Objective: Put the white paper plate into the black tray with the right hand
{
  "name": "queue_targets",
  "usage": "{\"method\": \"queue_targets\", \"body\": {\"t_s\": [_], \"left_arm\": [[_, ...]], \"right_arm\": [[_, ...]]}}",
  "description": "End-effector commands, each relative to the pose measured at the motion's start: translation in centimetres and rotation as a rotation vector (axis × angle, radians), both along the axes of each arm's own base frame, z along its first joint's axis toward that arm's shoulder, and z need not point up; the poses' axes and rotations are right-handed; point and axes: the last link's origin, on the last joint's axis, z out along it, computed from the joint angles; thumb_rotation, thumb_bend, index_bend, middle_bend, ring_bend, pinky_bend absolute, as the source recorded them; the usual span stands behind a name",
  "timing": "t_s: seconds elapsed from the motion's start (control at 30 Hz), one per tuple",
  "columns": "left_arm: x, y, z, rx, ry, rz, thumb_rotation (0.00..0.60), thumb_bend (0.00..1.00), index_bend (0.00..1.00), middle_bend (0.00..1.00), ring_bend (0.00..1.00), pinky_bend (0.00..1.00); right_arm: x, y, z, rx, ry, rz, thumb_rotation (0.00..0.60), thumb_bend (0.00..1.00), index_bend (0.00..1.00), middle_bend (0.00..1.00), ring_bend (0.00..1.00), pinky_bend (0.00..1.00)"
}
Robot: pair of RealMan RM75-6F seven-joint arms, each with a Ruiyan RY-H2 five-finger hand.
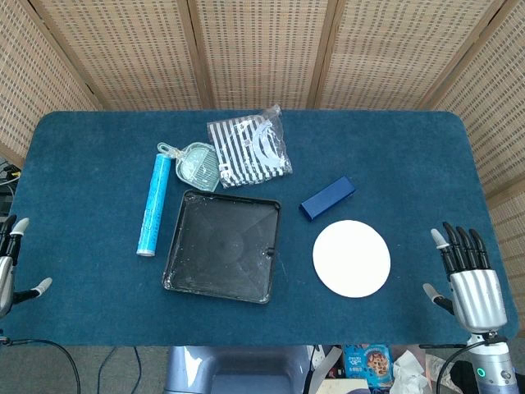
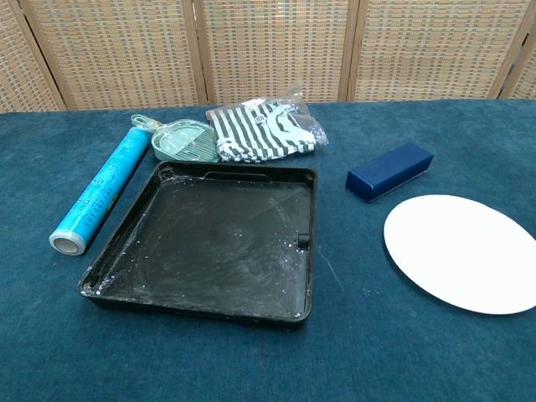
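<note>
The white paper plate (image 1: 351, 258) (image 2: 465, 251) lies flat on the blue cloth, right of centre. To its left sits the black tray (image 1: 182, 258) (image 2: 126, 239), square, shallow, with nothing in it. My right hand (image 1: 468, 279) hovers at the table's front right corner, well to the right of the plate, fingers spread and holding nothing. My left hand (image 1: 10, 263) shows only partly at the far left edge, fingers apart and also holding nothing. The chest view shows neither hand.
A dark blue box (image 1: 327, 198) (image 2: 389, 170) lies just behind the plate. A light blue roll (image 1: 152, 204) (image 2: 98, 190) lies left of the tray. Behind the tray are a green scoop (image 1: 194, 163) (image 2: 179, 140) and a striped bag (image 1: 250, 148) (image 2: 264, 131).
</note>
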Motion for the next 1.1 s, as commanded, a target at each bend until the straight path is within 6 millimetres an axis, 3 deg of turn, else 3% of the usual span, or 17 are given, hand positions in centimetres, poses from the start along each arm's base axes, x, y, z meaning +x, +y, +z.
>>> {"method": "queue_targets", "body": {"t_s": [0.03, 0.27, 0.53, 0.67, 0.93, 1.1], "left_arm": [[0.0, -0.1, 0.1, 0.001, -0.002, -0.003, 0.6, 0.0, 0.0, 0.0, 0.0, 0.0], [0.2, -0.2, 0.0, -0.003, -0.004, -0.013, 0.6, 0.0, 0.0, 0.0, 0.0, 0.0], [0.2, 0.1, -0.1, -0.009, -0.008, -0.002, 0.6, 0.0, 0.0, 0.0, 0.0, 0.0], [0.0, 0.4, -0.1, -0.007, -0.009, 0.011, 0.6, 0.0, 0.0, 0.0, 0.0, 0.0], [-0.1, 0.5, -0.3, -0.019, -0.013, 0.016, 0.6, 0.0, 0.0, 0.0, 0.0, 0.0], [-0.1, 0.5, -0.2, -0.02, -0.015, 0.017, 0.6, 0.0, 0.0, 0.0, 0.0, 0.0]], "right_arm": [[0.2, 0.0, -0.3, 0.011, -0.018, 0.024, 0.6, 0.0, 0.0, 0.0, 0.0, 0.0], [-0.4, 0.2, -2.3, 0.115, -0.008, 0.033, 0.6, 0.0, 0.0, 0.0, 0.0, 0.0], [-1.3, 0.9, -9.4, 0.397, -0.053, 0.078, 0.6, 0.0, 0.06, 0.0, 0.0, 0.0], [-1.7, -0.1, -12.1, 0.436, -0.008, 0.082, 0.6, 0.04, 0.12, 0.0, 0.0, 0.0], [-1.1, -2.3, -14.1, 0.423, 0.073, 0.11, 0.6, 0.07, 0.14, 0.0, 0.0, 0.0], [-0.8, -3.0, -15.1, 0.435, 0.095, 0.099, 0.6, 0.12, 0.22, 0.0, 0.0, 0.0]]}}
